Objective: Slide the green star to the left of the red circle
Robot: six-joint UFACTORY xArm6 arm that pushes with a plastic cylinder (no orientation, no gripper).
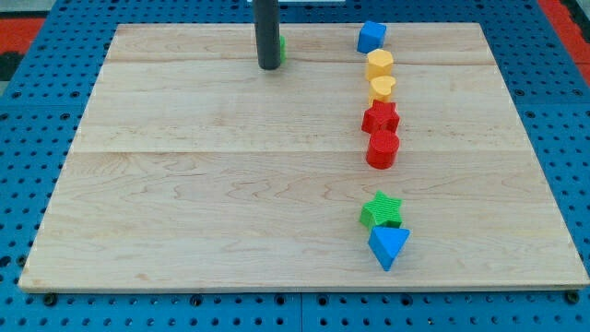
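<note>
Tip (269,66) upright, top-left (green block (281,44) behind), far from green star (382,209).

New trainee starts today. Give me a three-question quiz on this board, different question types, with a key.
1. True or false: my tip touches the green star.
2. Which block sits directly below the green star, toward the view's bottom?
A. blue triangle
B. yellow heart
C. red circle
3. Fill in: the block just above the red circle, touching it, is the red ____.

Key: 1 false, my tip is far off at the view's top, beside a mostly hidden green block; 2 A; 3 star.
</note>
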